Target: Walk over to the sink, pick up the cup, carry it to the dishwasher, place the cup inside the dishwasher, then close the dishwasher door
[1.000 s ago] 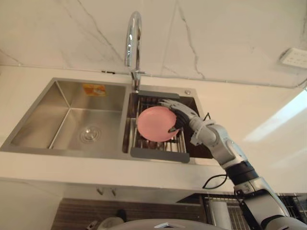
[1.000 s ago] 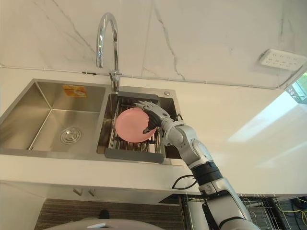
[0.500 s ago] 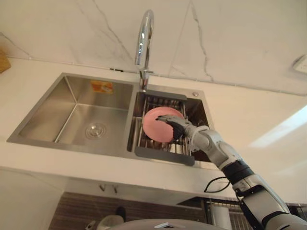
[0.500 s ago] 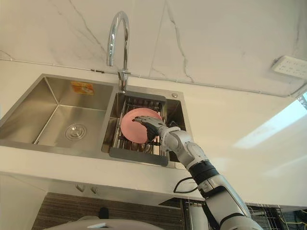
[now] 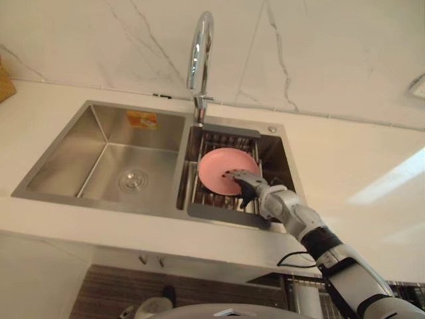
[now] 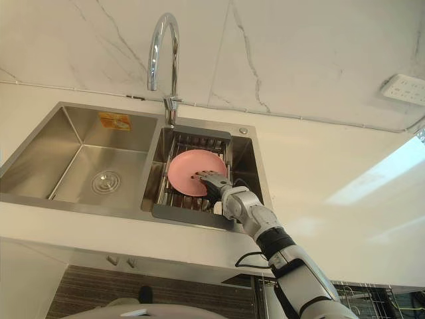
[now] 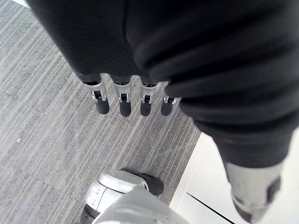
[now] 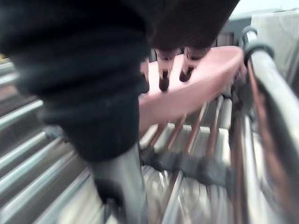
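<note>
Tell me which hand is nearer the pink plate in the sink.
Right. The right hand is over the near edge of the pink plate; the left hand hangs above the grey floor, away from the sink.

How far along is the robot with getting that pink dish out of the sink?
Done: the robot stands at the sink. In hand: its right hand is at the near edge of the pink dish, which sits on the rack in the right basin; a firm hold isn't visible. The left hand hangs open over the floor. Left: lifting it and every later step.
</note>
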`<state>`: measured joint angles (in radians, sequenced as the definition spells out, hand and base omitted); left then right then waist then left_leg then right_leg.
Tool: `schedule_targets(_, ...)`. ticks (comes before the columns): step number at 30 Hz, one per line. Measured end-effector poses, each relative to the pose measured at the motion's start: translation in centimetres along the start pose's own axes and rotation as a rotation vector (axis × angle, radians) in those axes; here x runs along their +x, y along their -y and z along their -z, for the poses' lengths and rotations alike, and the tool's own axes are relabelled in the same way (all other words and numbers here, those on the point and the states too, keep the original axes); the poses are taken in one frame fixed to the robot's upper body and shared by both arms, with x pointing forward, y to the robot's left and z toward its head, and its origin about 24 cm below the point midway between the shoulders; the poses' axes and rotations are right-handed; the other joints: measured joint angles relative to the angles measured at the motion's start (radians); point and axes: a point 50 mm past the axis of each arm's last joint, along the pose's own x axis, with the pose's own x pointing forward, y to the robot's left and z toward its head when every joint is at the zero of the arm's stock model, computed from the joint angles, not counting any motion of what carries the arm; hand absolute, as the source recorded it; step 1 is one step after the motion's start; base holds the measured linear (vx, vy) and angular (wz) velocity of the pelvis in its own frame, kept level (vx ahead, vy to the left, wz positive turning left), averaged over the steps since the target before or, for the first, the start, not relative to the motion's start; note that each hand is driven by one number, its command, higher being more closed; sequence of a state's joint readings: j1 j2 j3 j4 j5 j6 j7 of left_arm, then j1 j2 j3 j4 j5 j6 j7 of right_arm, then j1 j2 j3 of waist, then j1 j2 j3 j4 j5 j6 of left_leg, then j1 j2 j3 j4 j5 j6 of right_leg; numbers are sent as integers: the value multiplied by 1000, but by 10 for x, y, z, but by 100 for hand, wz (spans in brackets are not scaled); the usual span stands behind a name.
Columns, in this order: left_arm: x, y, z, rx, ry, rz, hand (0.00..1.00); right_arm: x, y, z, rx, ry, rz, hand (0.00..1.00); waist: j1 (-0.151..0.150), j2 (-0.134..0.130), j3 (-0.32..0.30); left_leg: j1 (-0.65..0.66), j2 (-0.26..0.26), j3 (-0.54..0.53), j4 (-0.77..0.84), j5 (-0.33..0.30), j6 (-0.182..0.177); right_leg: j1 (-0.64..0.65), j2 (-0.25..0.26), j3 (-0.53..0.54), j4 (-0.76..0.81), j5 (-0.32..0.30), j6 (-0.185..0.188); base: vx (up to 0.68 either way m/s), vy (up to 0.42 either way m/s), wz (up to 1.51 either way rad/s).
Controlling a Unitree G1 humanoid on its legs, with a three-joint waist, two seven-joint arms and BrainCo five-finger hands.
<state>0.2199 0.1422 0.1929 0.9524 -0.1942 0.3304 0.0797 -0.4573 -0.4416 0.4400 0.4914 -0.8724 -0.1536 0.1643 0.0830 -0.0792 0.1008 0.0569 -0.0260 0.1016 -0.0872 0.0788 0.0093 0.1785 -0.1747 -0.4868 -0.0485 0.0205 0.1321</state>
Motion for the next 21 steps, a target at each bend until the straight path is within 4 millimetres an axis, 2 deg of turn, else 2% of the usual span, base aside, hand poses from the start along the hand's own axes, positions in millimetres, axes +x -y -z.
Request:
schedule_targets(5,0,0,-1,22,3,0,0,0,-2,9,-46,-52,95,0,3,0,0,2,-3,-19,0,0,0,9,-3,-19,10,-9,0,17,10,11)
schedule_targets(12,0,2,0,53,2,4,0,1,-2,7,-154,-76,283,0,4,8,10,19,1,-21,0,-7,-4,29,-1,-20,23,-33,-7,3,1,1)
schedule_targets(21,0,1,-4,138,33,6,0,-2,-6,11,-179,-112,376,0,5,-3,12,20,-5,-25,0,-9,-2,28,-8,-23,34,-39,-4,1,0,0)
